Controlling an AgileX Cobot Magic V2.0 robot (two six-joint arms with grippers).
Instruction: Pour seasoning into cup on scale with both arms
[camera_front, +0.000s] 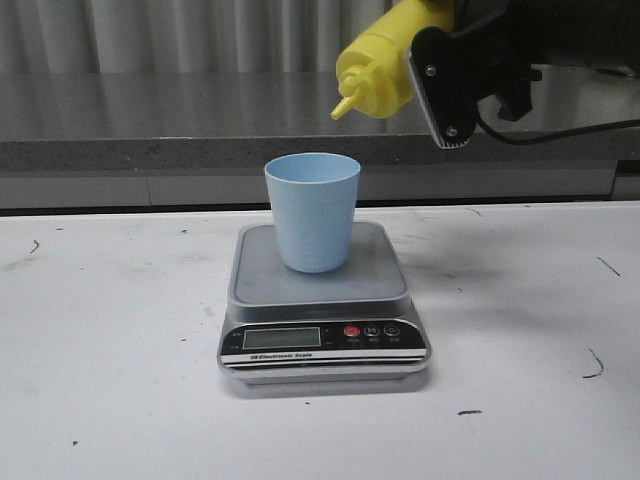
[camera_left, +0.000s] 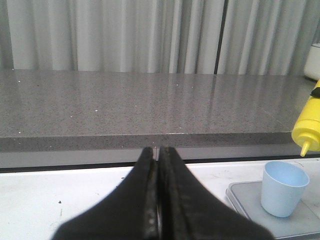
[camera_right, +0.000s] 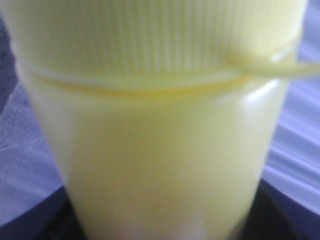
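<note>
Seasoning (camera_front: 385, 65): tilted nozzle-down, above and right of the cup, clear of its rim.
Cup (camera_front: 312, 211): upright on the scale (camera_front: 322, 300) platform, on the white tabletop (camera_front: 110, 340).
Right gripper (camera_front: 440, 75): fingers clamped on the seasoning; the right wrist view shows only blurred yellow body and ribbed cap.
Left gripper (camera_left: 157, 200): only the left wrist view shows it, fingers pressed together, holding nothing, left of the cup.

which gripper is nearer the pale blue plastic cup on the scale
Right. The right gripper holds the yellow squeeze bottle tilted just above the pale blue plastic cup. The left gripper, jaws shut, sits off to the cup's left, outside the front view.
</note>
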